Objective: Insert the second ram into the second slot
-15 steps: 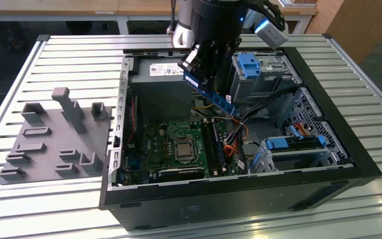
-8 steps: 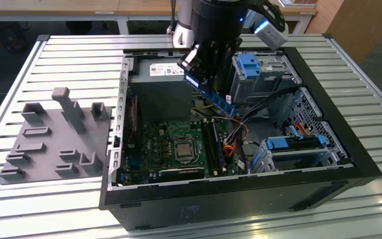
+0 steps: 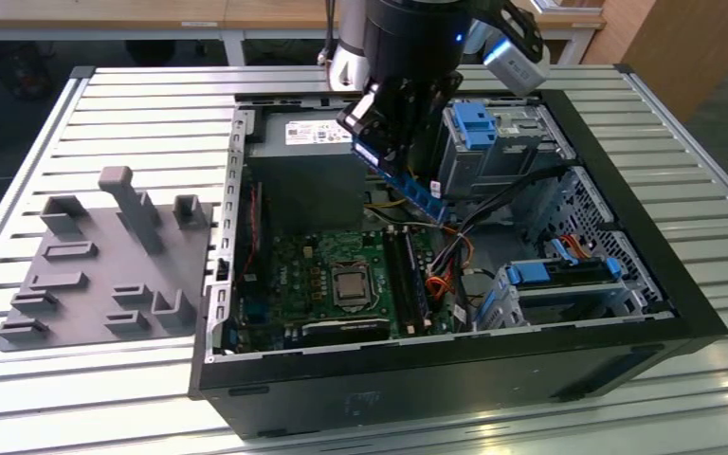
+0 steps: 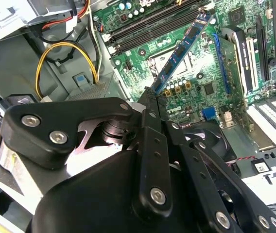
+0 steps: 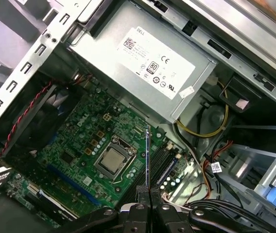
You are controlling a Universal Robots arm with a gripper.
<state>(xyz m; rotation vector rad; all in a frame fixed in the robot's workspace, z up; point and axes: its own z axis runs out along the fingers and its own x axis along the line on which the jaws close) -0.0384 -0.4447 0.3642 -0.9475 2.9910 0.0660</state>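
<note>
Dark-blue second ram (image 4: 181, 51) hangs clamped in your gripper (image 4: 153, 97), tilted above the motherboard (image 4: 211, 87), not yet touching the memory slots (image 4: 152, 25). If you bring it down skewed, it could miss its slot or jam on the edge.

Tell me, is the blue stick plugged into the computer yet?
Not yet. Done: the black gripper has the thin dark-blue circuit-board stick pinched at one end. In hand: it hangs tilted above the green motherboard, apart from it. Left: the stick is not in the long black memory slots; whether another stick sits there I cannot tell.
</note>
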